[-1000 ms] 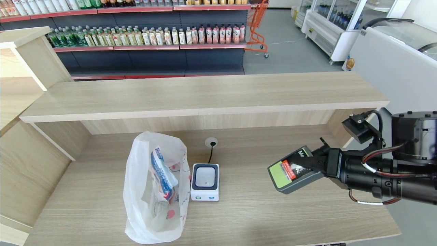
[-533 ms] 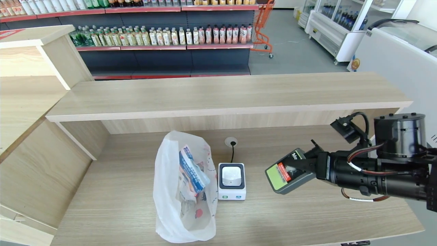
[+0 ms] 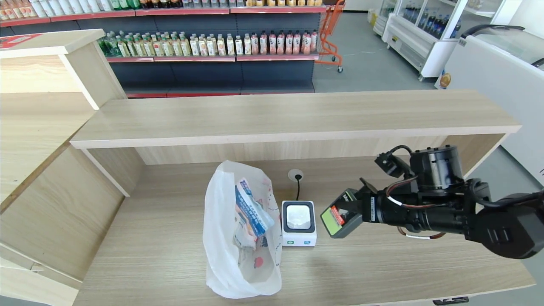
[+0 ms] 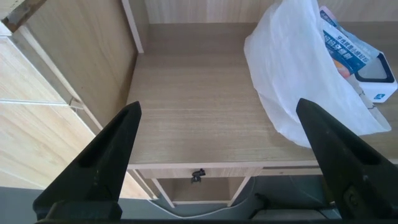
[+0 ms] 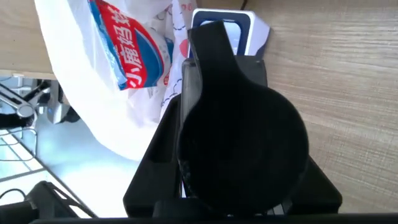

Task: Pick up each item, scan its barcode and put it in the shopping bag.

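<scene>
Grey-green box [image 3: 339,217], pinched by the right gripper [image 3: 355,205], hangs just beside the scanner [image 3: 298,217] at mid-counter [image 3: 382,263]. Its barcode face should squarely meet the scanner window. Left gripper [image 4: 217,112]: spread, near the counter's front-left corner.

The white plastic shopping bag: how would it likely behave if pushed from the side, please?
The thin white plastic shopping bag looks translucent and creased, so it would probably crumple, not resist. With the blue-and-white packet inside, it may slide or slump on the smooth wooden counter.
</scene>
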You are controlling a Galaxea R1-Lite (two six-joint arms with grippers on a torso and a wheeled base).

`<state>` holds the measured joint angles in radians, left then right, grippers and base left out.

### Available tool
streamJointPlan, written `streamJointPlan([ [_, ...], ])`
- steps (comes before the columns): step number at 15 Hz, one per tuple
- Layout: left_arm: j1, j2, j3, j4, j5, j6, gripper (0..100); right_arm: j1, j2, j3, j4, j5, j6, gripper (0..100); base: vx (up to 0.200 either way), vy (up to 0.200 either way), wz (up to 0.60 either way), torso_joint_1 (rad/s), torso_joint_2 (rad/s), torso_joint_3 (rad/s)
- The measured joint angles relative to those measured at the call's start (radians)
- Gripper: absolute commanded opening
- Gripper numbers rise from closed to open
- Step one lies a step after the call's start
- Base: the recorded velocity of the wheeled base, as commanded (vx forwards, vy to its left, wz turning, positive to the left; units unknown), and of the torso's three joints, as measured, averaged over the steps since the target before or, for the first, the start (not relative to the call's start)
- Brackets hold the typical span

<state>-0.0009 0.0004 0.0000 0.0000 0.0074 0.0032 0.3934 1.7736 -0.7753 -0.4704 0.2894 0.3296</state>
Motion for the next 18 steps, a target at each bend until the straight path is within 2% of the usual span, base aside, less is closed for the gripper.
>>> streamJointPlan([
  [11,0.001,0.0,0.0,0.0,0.0,0.0,100,0.091,0.245,-0.07,-0.226,-0.025,-0.011,0,0.0,0.0,0.0,0.0,0.0,0.0],
  [18,0.001,0.0,0.0,0.0,0.0,0.0,100,0.111,0.356,-0.17,-0.237,-0.054,-0.034,0,0.0,0.0,0.0,0.0,0.0,0.0],
])
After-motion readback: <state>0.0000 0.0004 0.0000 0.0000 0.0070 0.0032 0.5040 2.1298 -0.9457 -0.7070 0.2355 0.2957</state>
